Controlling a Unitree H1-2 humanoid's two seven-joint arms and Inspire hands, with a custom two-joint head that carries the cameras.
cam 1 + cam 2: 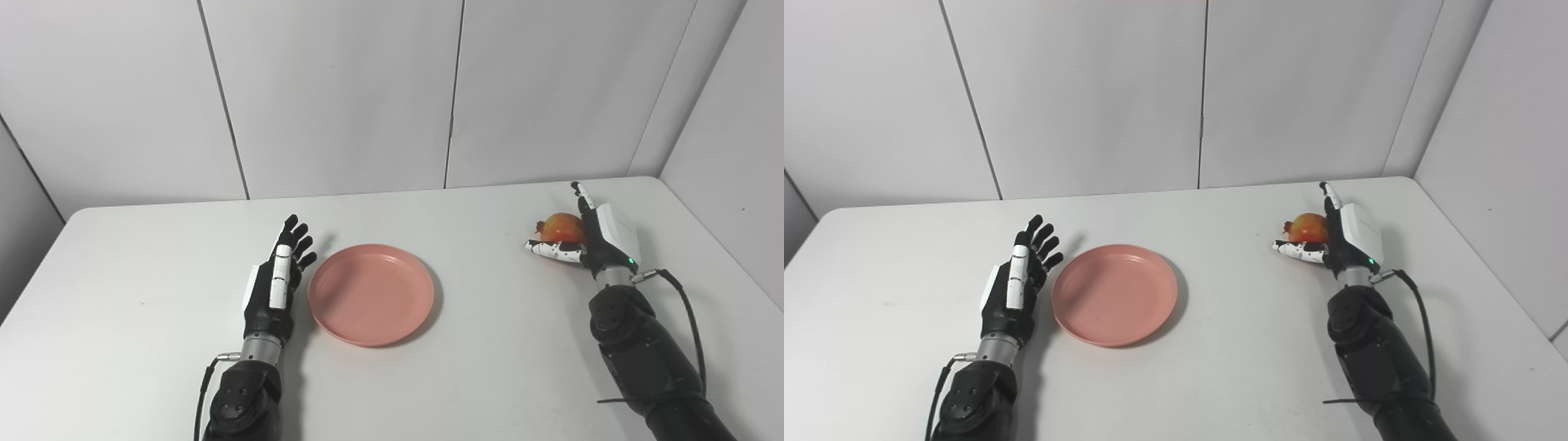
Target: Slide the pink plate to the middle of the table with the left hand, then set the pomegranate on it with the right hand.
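The pink plate (pixel 371 293) lies flat on the white table (pixel 147 343), near the middle of it, empty and right way up. Everything else is placed from this plate.

The left hand (pixel 275 282) stands on edge just left of the plate, palm turned toward it. Its fingers (pixel 297 236) are straight, slightly fanned and point away from the robot, past the plate's far-left rim. They hold nothing. Whether the hand touches the plate's rim cannot be told; the gap, if any, is very narrow.

The pomegranate (pixel 560 227) is well to the right of the plate and a little farther back, toward the table's right far corner. It is red-orange with its small crown pointing left, toward the plate. The right hand (pixel 591 236) is at the fruit, with the palm against its right side. The thumb (pixel 554 250) reaches under or along the near side of the fruit, and one finger (pixel 582 193) points up behind it. The fingers are spread around the pomegranate rather than clamped tight, and whether it is lifted off the table cannot be told.

Behind the table stand plain pale wall panels (pixel 337 92).
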